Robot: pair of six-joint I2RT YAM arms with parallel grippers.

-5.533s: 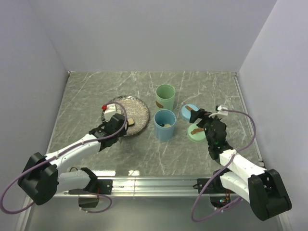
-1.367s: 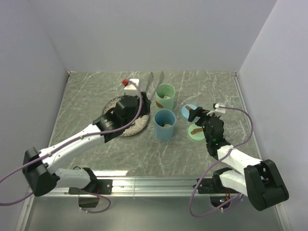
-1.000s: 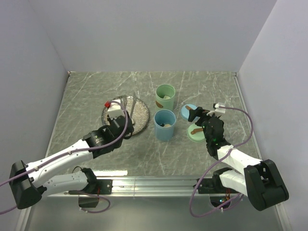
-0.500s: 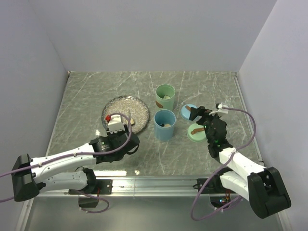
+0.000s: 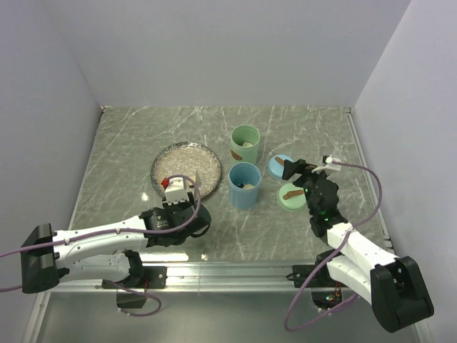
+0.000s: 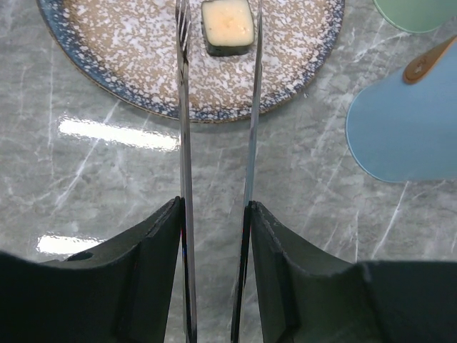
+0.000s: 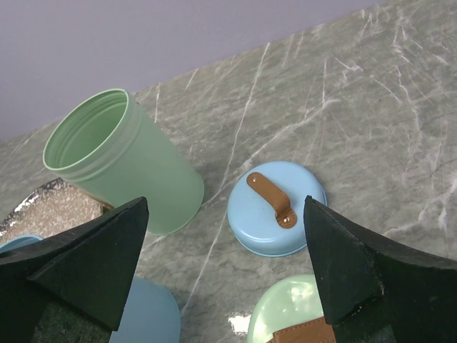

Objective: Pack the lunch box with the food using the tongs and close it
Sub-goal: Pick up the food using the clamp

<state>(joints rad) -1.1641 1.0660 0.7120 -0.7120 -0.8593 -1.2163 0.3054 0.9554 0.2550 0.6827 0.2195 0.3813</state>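
My left gripper is shut on the silver tongs, whose two arms run between its fingers out over the near rim of the speckled plate. One food cube, beige on top with a dark edge, lies on the plate between the tong tips, untouched. The lunch box stands as a green cup and a blue cup, each with something inside. My right gripper hangs open above the blue lid and the green lid.
Both round lids have brown strap handles and lie on the marble table right of the cups. The blue cup stands close to the right of the tongs. Grey walls enclose the table on three sides.
My left arm has drawn back from beside the green cup to the plate's near edge, still gripping the tongs. The right arm has barely moved.
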